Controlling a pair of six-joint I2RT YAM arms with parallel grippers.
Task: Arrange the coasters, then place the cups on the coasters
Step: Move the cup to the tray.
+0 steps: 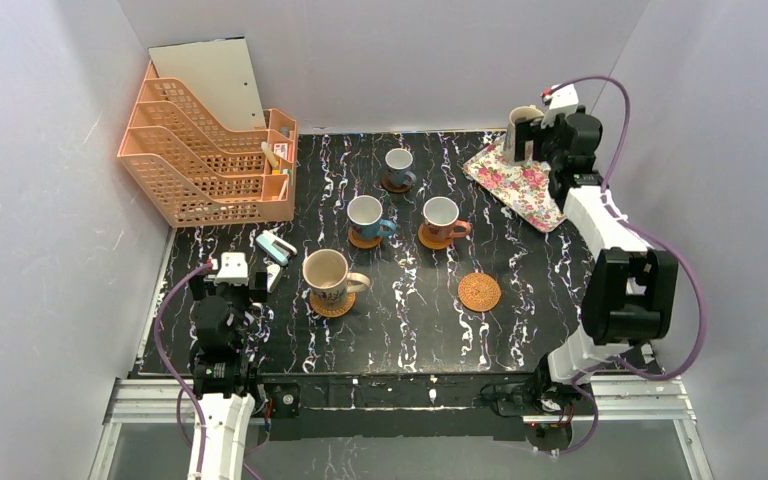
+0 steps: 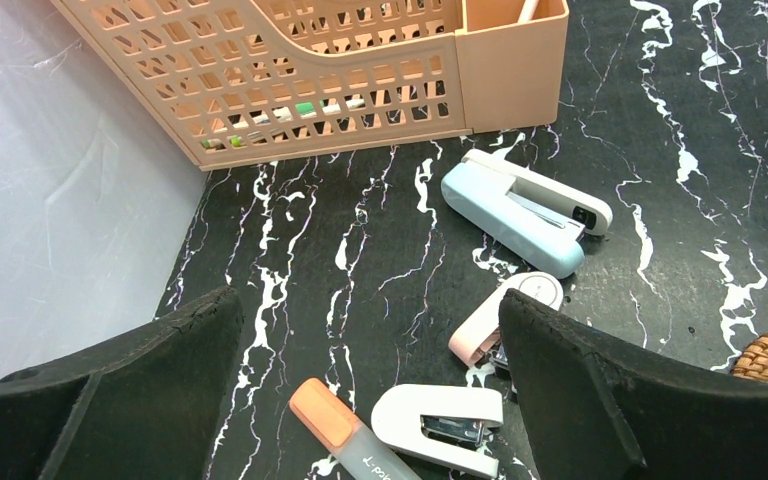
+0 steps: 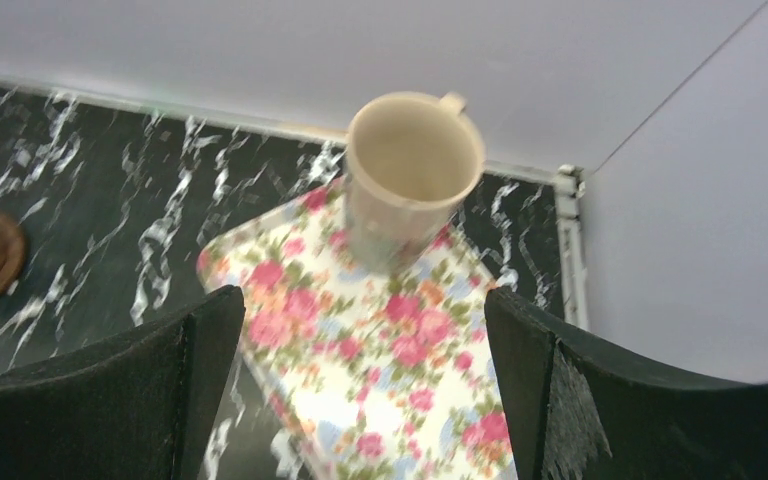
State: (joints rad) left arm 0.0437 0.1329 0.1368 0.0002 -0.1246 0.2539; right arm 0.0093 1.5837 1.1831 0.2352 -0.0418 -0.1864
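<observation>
The right gripper (image 3: 362, 310) is held with jaws wide apart above a rectangular floral tray (image 3: 400, 350), on which a large beige ceramic mug (image 3: 412, 170) stands upright, apparently untouched in the blurred view. A round woven wicker coaster (image 1: 479, 292) lies alone nearer the arms. The left gripper (image 2: 370, 305) is spread open.

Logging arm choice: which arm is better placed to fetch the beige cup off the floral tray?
Right. The right hand, open, faces the beige cup on the floral tray; the left hand hovers over staplers, far away.
</observation>
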